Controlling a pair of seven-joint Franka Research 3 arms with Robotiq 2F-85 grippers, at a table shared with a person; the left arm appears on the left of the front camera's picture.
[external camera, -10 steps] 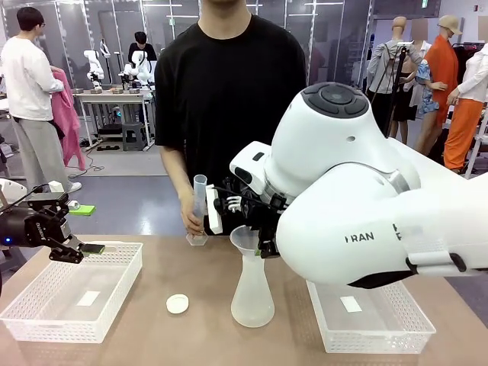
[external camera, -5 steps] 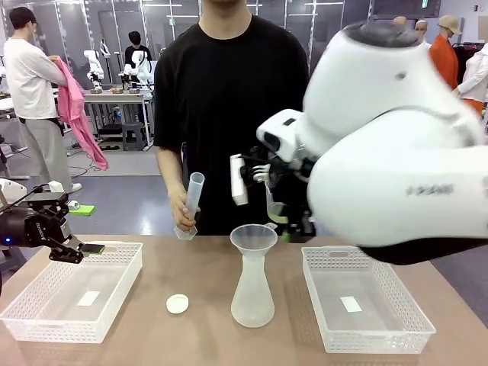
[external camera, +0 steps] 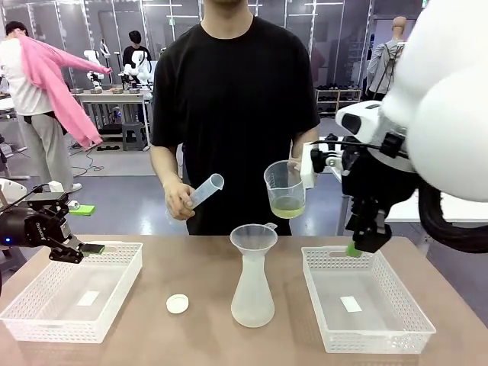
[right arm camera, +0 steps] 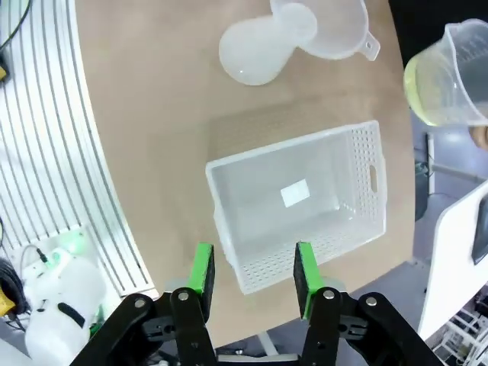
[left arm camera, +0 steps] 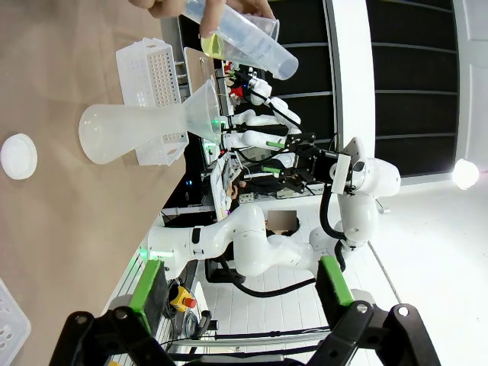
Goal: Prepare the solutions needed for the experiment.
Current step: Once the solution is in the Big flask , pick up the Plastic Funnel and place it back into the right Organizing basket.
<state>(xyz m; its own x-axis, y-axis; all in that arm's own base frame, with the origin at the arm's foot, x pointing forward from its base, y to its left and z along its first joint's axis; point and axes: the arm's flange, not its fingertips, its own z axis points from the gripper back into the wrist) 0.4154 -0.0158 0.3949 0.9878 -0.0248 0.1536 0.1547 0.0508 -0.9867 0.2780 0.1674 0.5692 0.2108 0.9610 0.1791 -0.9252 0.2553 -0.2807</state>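
**Yellow-green solution is up in the person's cup, both arms holding nothing**

The solution [external camera: 287, 207] sits in the bottom of a clear cup [external camera: 284, 179]. A person's hand [external camera: 296, 163] holds the cup above and a bit right of the funnel [external camera: 253, 236], which is stuck in the flask [external camera: 252, 297] mid-desk. Their other hand [external camera: 180, 200] has a tilted tube [external camera: 206, 188]. Left fingers [external camera: 91, 248] are spread wide over the left basket [external camera: 46, 328]. Right fingers [right arm camera: 203, 271] are apart with nothing between them, above the right basket [right arm camera: 320, 248]. A white cap [external camera: 177, 303] lies near the flask.
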